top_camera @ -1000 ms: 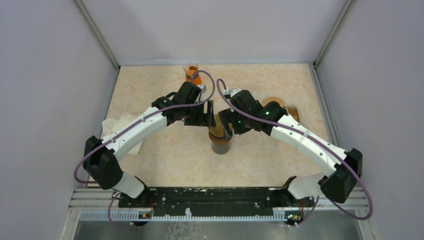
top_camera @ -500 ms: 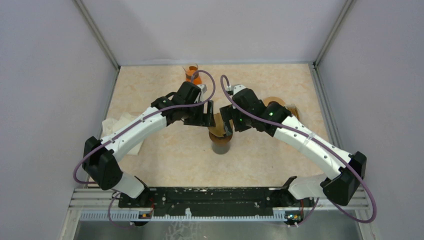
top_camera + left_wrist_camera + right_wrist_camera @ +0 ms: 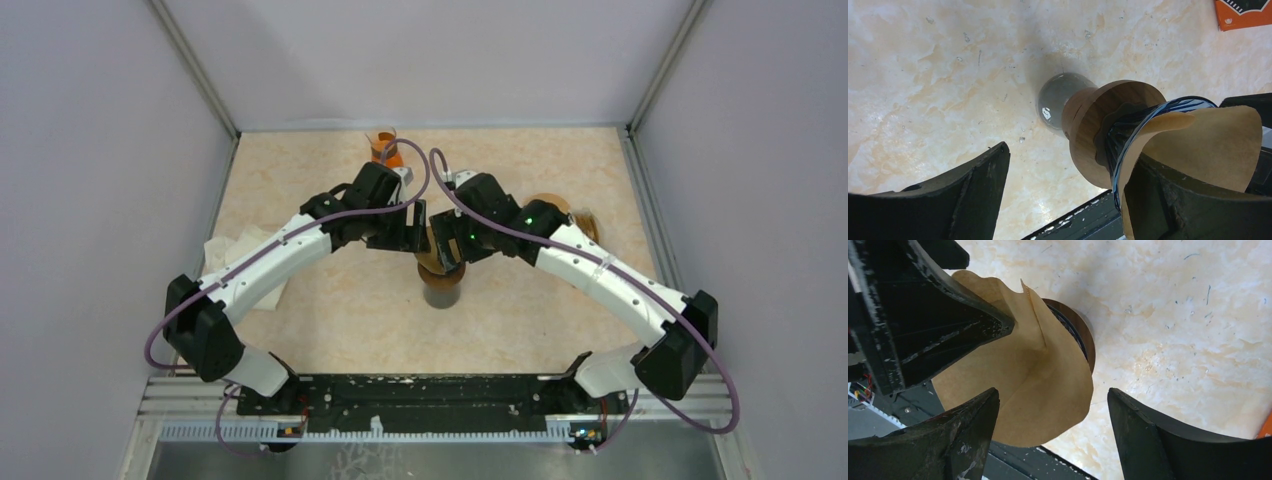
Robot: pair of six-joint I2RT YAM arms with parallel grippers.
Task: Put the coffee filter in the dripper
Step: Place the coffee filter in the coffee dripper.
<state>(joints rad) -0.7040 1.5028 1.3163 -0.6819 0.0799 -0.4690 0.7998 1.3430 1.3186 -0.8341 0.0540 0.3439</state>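
Observation:
The dripper, dark blue glass with a wooden collar, stands on a grey glass vessel at mid-table. The brown paper coffee filter sits in its mouth, flared and sticking out past the rim; it also shows in the left wrist view. My left gripper is open: one finger reaches inside the filter cone, the other hangs outside over the table. My right gripper is open and hovers just above the filter, its fingers straddling the filter's edge without gripping it.
An orange object stands at the back of the table. A white cloth lies at the left edge. A brown round object sits behind the right arm. An orange box corner shows in the left wrist view.
My right gripper has moved left and slightly back, closer over the dripper and the left gripper. The left arm has barely moved. The filter stays in the dripper.

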